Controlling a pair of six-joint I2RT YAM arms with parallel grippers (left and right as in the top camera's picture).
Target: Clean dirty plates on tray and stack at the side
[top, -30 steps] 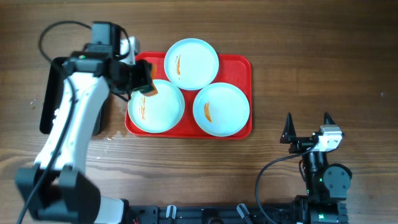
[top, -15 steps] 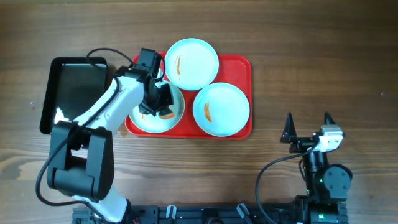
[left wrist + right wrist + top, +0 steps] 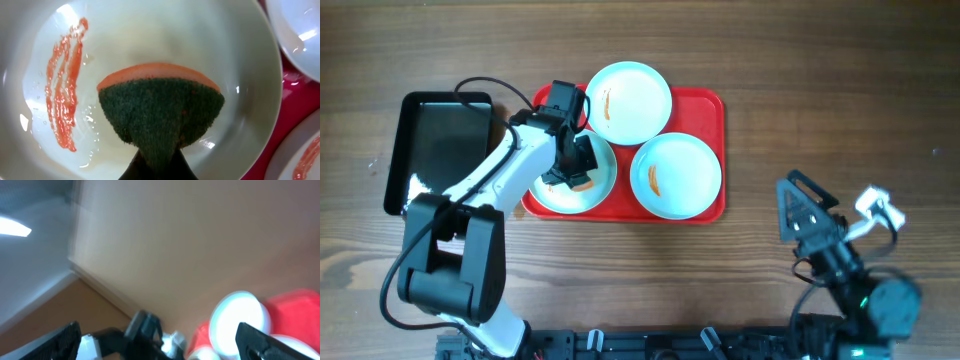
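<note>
The left tool is clamping a sponge and holding its orange face down on the near-left plate, just right of the orange smear, which is not yet wiped. All three plates are sitting on the red tray in the middle of the worktop. The far plate and the near-right plate are each showing a smear of their own, and the three rims are crowding one another, touching or nearly so.

The plates are looking smooth, glossy and stiff. With wet sheen showing around the sponge, they are probably going to be slippery. The raised rim is the likely place to take hold of one, on a side facing away from its neighbours, since the flat middle offers nothing to pinch. The sponge is soft and is bulging under the grip, so it should follow the plate's curve.

The right tool is hanging over the near-right worktop, well apart from the tray, its fingers spread wide and holding nothing.

From overhead, the left arm is covering the far side of the near-left plate. The left wrist view is cutting off that plate's rim and most of the tool. The right wrist view is blurring badly, showing mostly the room, with pale plate shapes and red at the lower right. A black tray is lying to the left.
</note>
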